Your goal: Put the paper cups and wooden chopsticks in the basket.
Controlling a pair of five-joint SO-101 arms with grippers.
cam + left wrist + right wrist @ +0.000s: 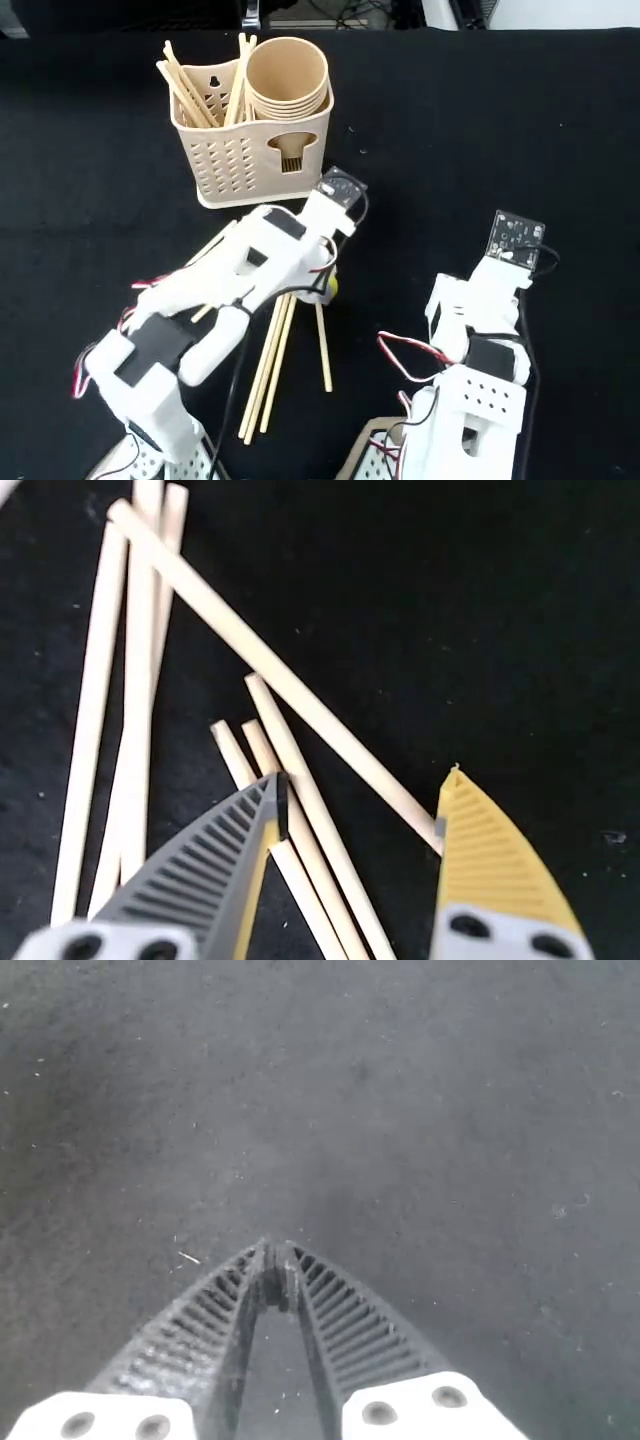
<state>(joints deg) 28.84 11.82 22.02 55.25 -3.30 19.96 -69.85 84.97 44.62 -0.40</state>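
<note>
The table [560,120] I work at is covered edge to edge in a flat black cloth [420,1090]. It looks matte under soft, even light, and close up I see fine pale specks of lint [188,1257] on it. Past the far edge lies a dim strip of the room: dark cables [350,12] near the middle, a white surface [565,12] at the right corner of the high view, and a grey patch [15,30] at the left.

Tan paper cups [288,75] stand stacked in the cream plastic basket [232,162] beside pale wooden chopsticks [186,88]. Other chopsticks [268,365] lie flat just outside it.
</note>
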